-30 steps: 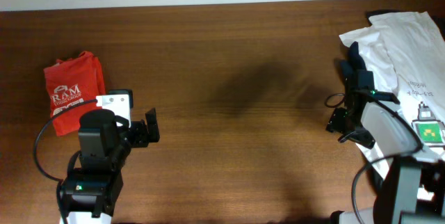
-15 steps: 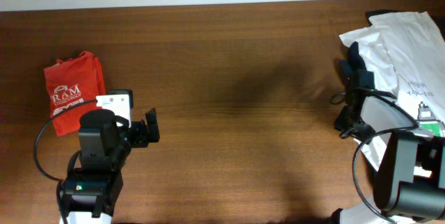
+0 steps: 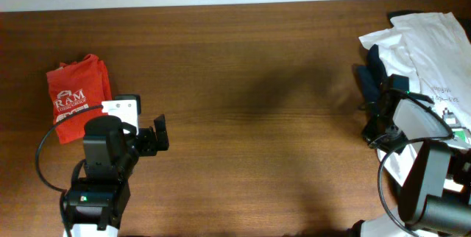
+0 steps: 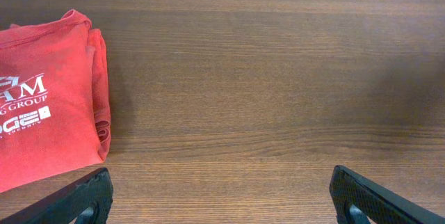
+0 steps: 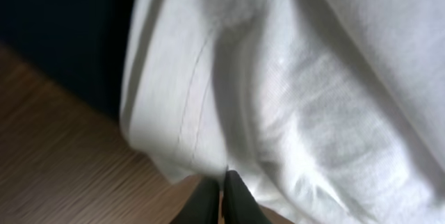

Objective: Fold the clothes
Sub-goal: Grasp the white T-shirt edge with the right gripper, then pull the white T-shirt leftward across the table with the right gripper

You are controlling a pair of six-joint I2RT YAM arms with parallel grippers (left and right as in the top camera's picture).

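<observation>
Right end effector [image 5: 222, 197] pinched on white T-shirt [image 5: 313, 113] hem, left end effector [image 4: 221, 177] apart near red T-shirt [image 4: 42, 120]

The overhead camera stares straight down on the table [image 3: 243, 82], with the robot's side at six o'clock. The left wrist camera rides high and faces twelve o'clock across the wood, catching the red shirt [image 4: 42, 106] at nine o'clock (overhead has it there too). The right wrist camera is jammed close against the white shirt [image 5: 313, 78], seemingly its hem, which overhead places at three o'clock.
</observation>
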